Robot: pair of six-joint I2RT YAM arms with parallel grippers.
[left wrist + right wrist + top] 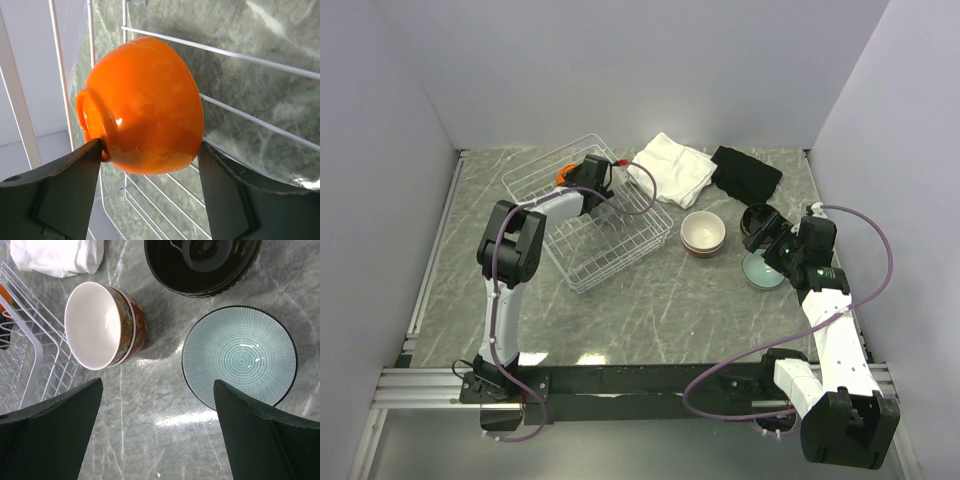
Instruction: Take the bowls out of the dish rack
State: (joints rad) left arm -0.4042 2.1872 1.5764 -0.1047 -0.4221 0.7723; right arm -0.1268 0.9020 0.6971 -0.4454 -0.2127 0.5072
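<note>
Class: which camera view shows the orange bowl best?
The left wrist view: the orange bowl fills the frame, its outside and foot ring clear between the fingers of the left hand. The top external view shows only an orange sliver behind that hand in the dish rack; the right wrist view, a sliver at its left edge.

Each arm is built from white link shells joined by black joint housings. The left arm (508,305) and the right arm (838,345) share this scheme, and each ends below in a black base block. A purple-grey cable (488,285) runs loosely along the outside of the left arm. A matching cable (888,255) arcs beside the right arm. A small green light (817,272) shows on the right arm's black wrist housing. The left gripper's fingers (55,195) and the right gripper's fingers (50,432) are dark, matte, wedge-shaped plates.
</note>
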